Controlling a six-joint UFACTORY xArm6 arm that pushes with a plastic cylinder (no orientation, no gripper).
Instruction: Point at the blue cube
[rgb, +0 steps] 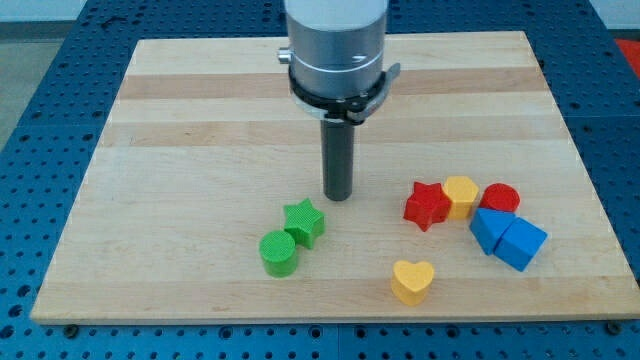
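Note:
The blue cube (521, 244) lies near the view's right edge of the wooden board (200, 100), touching a second blue block (488, 228) on its left. My tip (338, 196) stands near the board's middle, well to the left of the blue cube and apart from every block. The green star (304, 221) lies just below and left of the tip.
A green cylinder (279, 253) touches the green star's lower left. A red star (427, 205), a yellow block (460, 195) and a red cylinder (500, 199) sit in a row above the blue blocks. A yellow heart (412, 281) lies near the bottom edge.

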